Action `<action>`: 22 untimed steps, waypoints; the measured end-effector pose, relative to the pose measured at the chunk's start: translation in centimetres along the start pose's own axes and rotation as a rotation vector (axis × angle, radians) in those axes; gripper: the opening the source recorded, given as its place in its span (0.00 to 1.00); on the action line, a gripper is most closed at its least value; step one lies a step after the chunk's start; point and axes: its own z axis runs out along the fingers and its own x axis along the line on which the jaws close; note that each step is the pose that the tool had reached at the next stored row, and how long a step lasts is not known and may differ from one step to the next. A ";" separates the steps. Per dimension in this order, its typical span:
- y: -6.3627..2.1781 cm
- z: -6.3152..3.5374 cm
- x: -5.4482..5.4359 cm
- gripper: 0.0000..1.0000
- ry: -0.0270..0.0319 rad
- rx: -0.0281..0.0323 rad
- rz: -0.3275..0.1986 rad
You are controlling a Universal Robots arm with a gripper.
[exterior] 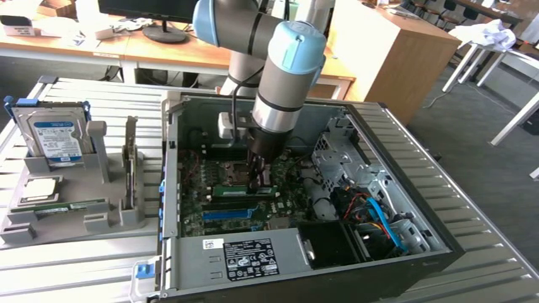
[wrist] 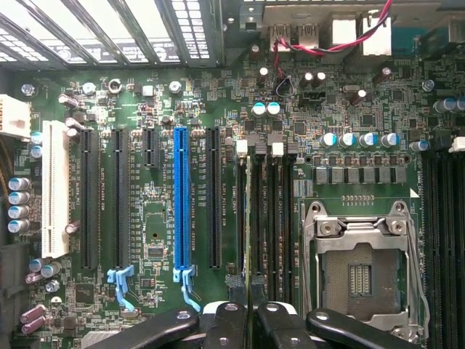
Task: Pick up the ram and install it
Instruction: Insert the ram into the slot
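Install step: gripper [wrist: 249, 320] pinches the ram [exterior: 250, 187] edge-on, lowered into the open computer case [exterior: 438, 243], the stick directly beneath its fingertips over a memory slot [wrist: 243, 218]; seating likely calls for straight downward pressure.

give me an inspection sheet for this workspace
surface: slatted metal table, carrying an open case
job's things: ram at the board's memory slots, under the gripper; cannot tell if seated
clutter: grey holder at the exterior view's left with a hard drive, processor, card and another green stick
grippers: gripper low inside the case, shut on the ram
cables: red cable by the rear ports; blue cable in the case
surroundings: wooden desks, monitor stand
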 end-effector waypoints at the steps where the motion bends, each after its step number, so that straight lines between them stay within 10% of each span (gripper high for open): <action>1: 0.00 -0.02 0.0 0.13 0.0002 0.0000 -0.001; 22: -0.01 -0.12 0.0 0.13 0.0017 0.0002 -0.050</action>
